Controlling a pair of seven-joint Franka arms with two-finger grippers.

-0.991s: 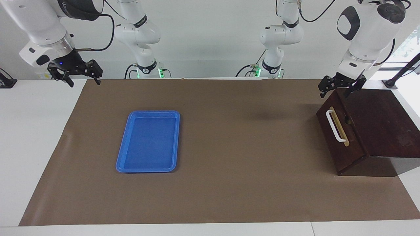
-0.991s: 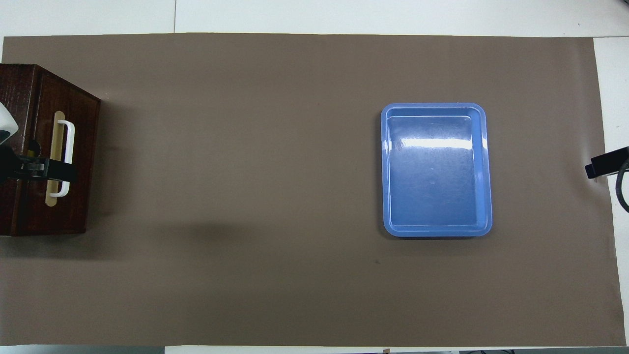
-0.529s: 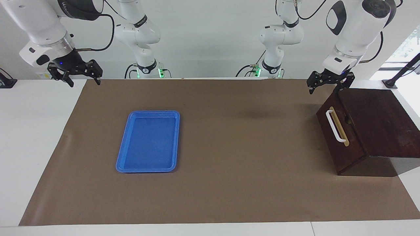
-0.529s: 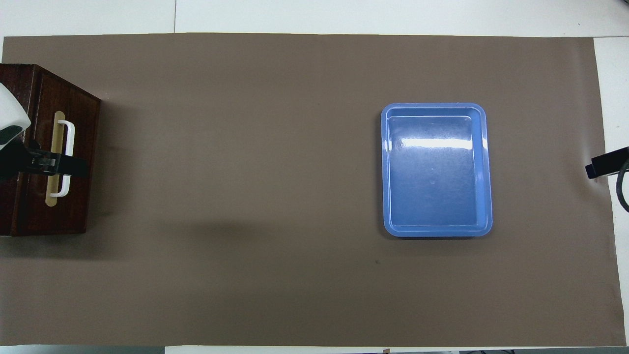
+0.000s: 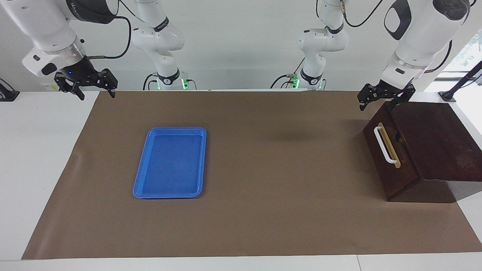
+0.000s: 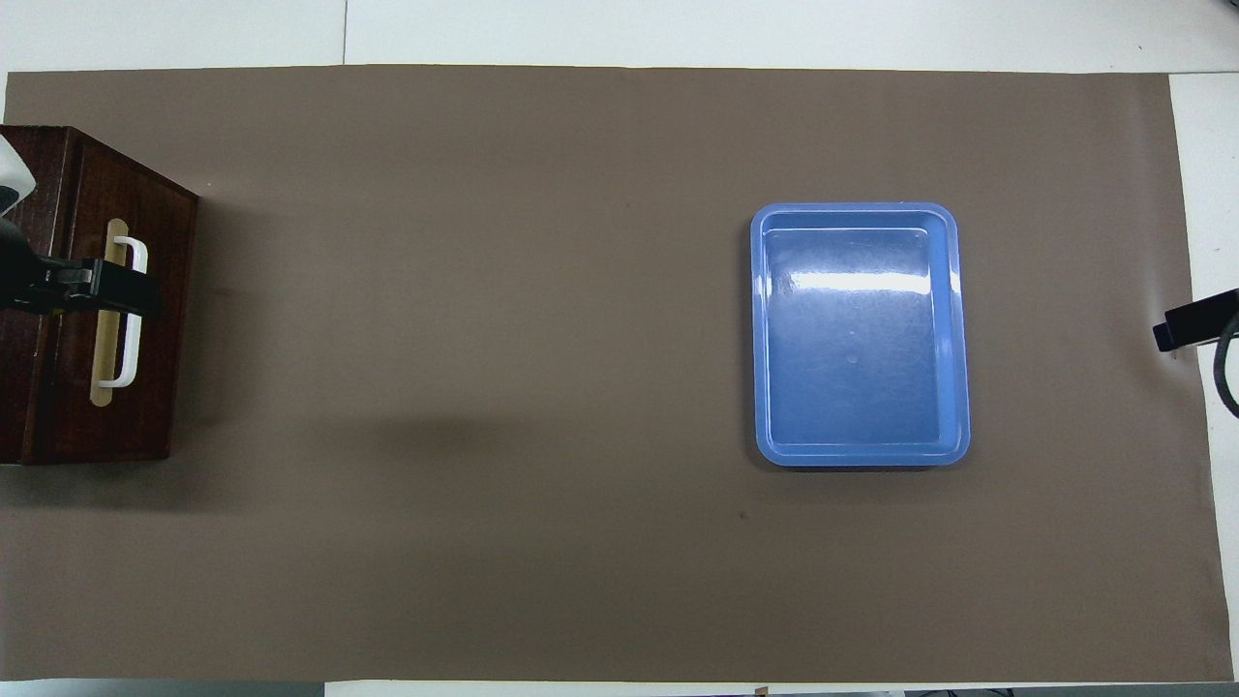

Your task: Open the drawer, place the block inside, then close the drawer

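Left gripper [image 5: 386,101]: raised over the top front corner of the dark brown wooden box [image 5: 433,143], at the box's end nearest the robots. Fingers spread, nothing between them, no contact with the box visible. In the overhead view it overlaps the upper part of the handle.

Drawer [image 5: 389,154]: directly below and forward of the left gripper, pushed fully in, front flush with the box. White bar handle [image 5: 385,145] on its tan strip lies below the gripper, untouched.

Small yellow block: not visible in either view; location cannot be told.

Right gripper [image 5: 86,84]: waits raised over the white table edge [image 5: 41,150] at the right arm's end, just off the brown paper mat [image 5: 282,169]. Fingers spread, empty.

Flat blue plastic tray [image 5: 171,162]: on the mat, well apart from both grippers, closer to the right one. Nothing in it.
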